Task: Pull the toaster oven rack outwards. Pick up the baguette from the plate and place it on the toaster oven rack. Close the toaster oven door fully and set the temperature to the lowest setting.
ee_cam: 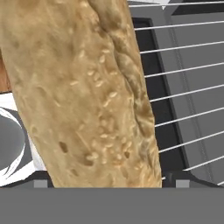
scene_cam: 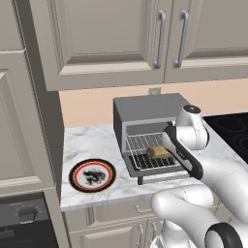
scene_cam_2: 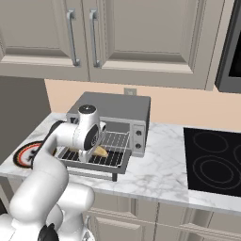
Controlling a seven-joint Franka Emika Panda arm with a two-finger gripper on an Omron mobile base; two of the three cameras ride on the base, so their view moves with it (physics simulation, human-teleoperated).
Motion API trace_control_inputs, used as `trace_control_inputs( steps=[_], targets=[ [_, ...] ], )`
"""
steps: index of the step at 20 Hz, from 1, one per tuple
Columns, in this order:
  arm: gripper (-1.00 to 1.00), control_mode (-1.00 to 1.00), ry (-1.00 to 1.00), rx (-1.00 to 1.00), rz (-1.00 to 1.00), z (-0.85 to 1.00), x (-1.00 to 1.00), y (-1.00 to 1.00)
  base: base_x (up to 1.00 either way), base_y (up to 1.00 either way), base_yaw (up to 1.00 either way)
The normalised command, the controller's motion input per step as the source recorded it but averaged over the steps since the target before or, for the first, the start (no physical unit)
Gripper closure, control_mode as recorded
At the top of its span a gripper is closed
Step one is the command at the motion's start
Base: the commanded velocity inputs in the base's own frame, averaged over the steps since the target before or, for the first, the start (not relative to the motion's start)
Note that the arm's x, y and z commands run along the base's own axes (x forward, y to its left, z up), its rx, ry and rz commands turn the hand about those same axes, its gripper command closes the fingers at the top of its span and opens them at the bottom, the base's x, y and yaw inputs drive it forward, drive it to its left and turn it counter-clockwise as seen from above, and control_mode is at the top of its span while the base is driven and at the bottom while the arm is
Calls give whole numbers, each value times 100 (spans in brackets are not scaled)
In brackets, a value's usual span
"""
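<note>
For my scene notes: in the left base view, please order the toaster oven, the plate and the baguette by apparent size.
1. toaster oven
2. plate
3. baguette, lying on the toaster oven rack

Kitchen: marble counter [scene_cam: 92, 145], wall cabinets [scene_cam: 111, 38], cooktop [scene_cam_2: 212, 160].

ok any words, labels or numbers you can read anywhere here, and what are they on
None can be read.
Toaster oven side panel: small round knobs, any markings around them too small to make out.
Plate: a black-and-white pattern in the middle, not lettering.
Baguette, rack, upper cabinets and stovetop: no text.
</note>
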Motion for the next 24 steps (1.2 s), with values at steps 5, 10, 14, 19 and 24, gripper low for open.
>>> trace_control_inputs(
  steps=[5, 10, 14, 19, 24],
  targets=[
    [-100, -100, 0, 0, 0, 0, 0, 0, 0, 0, 0],
    [-100, -100, 0, 0, 0, 22, 0, 0, 0, 0, 0],
    [-100, -100, -1, 0, 0, 64, -6, 0, 0, 0, 0],
    [-100, -100, 2, 0, -3, 70, -19, 0, 0, 0, 0],
    [-100, -100, 21, 0, -13, 26, -35, 0, 0, 0, 0]
  ],
)
